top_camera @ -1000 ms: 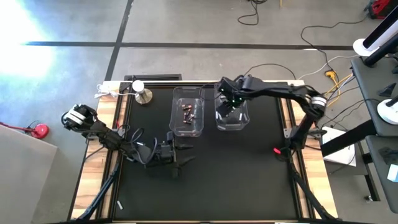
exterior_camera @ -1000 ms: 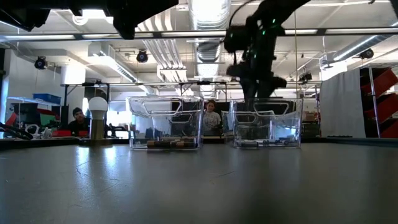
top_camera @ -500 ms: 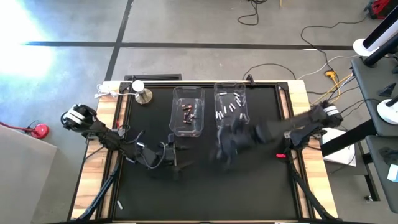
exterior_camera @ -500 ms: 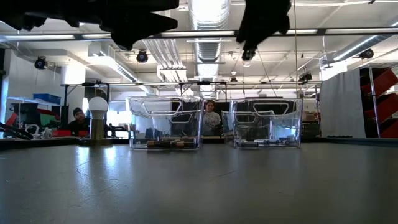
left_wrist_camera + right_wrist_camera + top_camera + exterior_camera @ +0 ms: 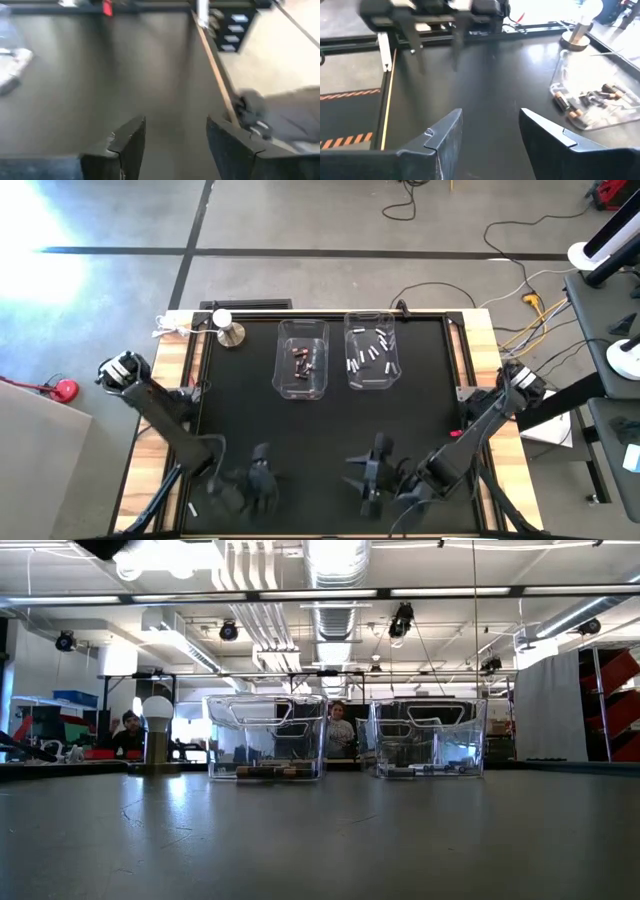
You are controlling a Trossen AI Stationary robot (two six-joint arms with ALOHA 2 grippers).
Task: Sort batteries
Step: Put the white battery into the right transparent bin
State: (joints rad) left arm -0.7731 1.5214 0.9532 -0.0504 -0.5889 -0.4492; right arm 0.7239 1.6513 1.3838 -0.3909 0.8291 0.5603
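Clear plastic bins hold the sorted cells: dark reddish cylindrical batteries [image 5: 303,359] in one, white cylindrical batteries [image 5: 371,351] in the next, both well ahead of the left gripper [image 5: 262,485] and right gripper [image 5: 372,477], each spread and empty. Any remaining step likely needs slow, level retreat over the black surface [image 5: 330,430].

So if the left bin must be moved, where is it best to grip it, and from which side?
Probably the rim of a long wall, from above. The left bin is an open-topped clear box with thin upright walls, so one finger can go inside and one outside. The wall away from the right bin looks easiest, since that side is free, and the dark batteries lie mid-floor.
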